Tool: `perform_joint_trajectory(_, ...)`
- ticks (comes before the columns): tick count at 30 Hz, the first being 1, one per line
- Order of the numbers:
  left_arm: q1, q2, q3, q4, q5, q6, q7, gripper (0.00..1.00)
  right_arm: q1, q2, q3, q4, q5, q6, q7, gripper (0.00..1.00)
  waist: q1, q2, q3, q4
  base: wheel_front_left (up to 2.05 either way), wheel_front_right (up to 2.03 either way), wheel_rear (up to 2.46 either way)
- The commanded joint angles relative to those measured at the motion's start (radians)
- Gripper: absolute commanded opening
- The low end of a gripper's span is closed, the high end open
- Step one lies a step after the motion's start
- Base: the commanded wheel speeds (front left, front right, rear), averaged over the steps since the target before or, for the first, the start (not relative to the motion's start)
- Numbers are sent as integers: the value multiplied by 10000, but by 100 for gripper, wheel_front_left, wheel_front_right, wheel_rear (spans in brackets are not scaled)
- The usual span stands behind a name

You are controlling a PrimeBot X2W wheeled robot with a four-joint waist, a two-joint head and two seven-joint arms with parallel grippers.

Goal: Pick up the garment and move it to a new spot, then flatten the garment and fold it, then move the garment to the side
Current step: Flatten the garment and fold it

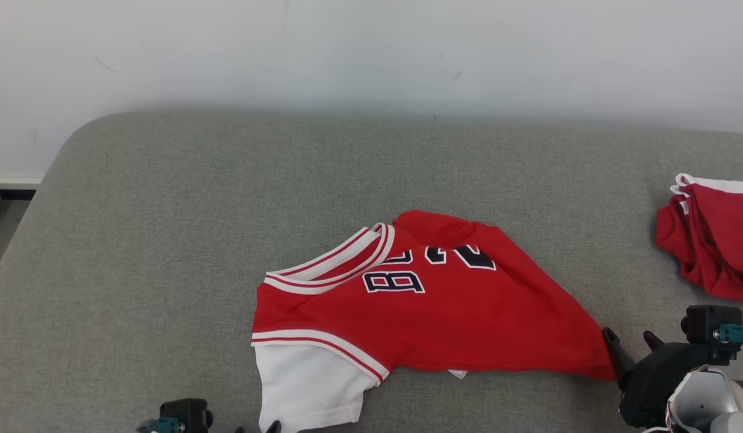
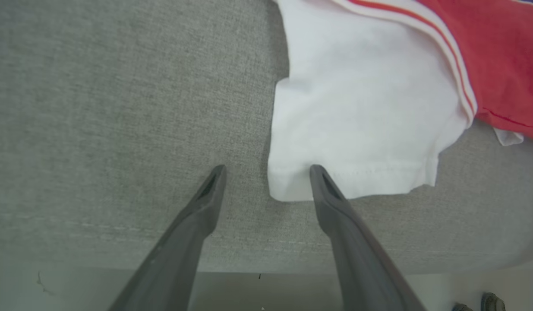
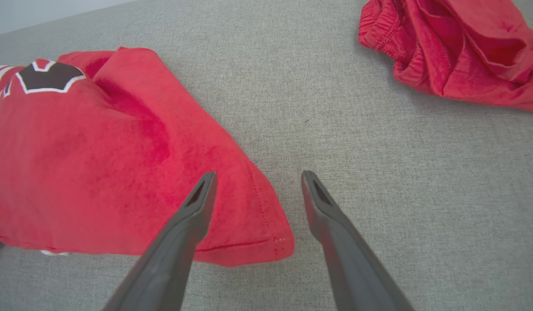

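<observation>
"The garment (image 1: 437,313), a red jersey with white sleeves, lies crumpled near the middle of the grey upholstered surface (image 1: 166,240), towards its near edge. What worries you?"

"The grasp points. The left gripper (image 2: 266,172) has its fingers spread wide and holds nothing. One fingertip (image 2: 318,172) hangs over the hem of the white sleeve (image 2: 361,116), the other over bare upholstery. If it closes there it could catch only the top layer, or nothing."

"And the right side?"

"Much the same. The right gripper (image 3: 257,177) is open and empty, straddling the red hem corner (image 3: 266,246) at the near right. A thin pinch there could slip out during a lift."

"Anything else?"

"The far part looks tucked under, so an uneven pull might twist the jersey instead of spreading it. The sleeve sits close to the near edge, so a drag could take it over. A second red bundle (image 1: 714,246) lies apart at the far right, and a wide swing could snag it."

"Their pose?"

"Both arms come in low from the near side, fingers pointing away over the cloth."
</observation>
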Motion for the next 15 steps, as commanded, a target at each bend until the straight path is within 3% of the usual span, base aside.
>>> perform_joint_trajectory(1, -147, 6, 10, 88, 12, -26, -75, 100, -84, -39, 16, -35, -51, -1, -66, 100, -1, -1, 38, -25, 0, 0, 0)
perform_joint_trajectory(3, -208, -48, -45, 254, 2, -137, -107, 100, -84, -38, 78, -16, 1, -1, -50, 100, -1, -1, 80, -46, 0, 0, 0)
perform_joint_trajectory(8, -333, -210, -167, 559, -129, -381, -75, 76, -85, -41, 118, -64, 77, -1, -38, 100, -1, -1, 163, -75, 0, 0, 0)
perform_joint_trajectory(9, -345, -231, -198, 609, -147, -396, -28, 58, -80, -41, 112, -71, 52, -1, -33, 100, -1, -1, 170, -78, 0, 0, 0)
perform_joint_trajectory(11, -385, -236, -237, 706, -185, -496, 11, 39, -61, -41, 126, -92, 11, -1, -16, 100, -1, -1, 185, -90, 0, 0, 0)
perform_joint_trajectory(13, -428, -245, -270, 782, -232, -581, 10, 5, 8, -39, 175, -115, -72, -1, 98, 100, -1, -1, 189, -97, 0, 0, 0)
perform_joint_trajectory(15, -436, -258, -312, 828, -248, -644, 37, 0, 84, -41, 160, -241, -197, -1, 195, 100, -1, -1, 180, -92, 0, 0, 0)
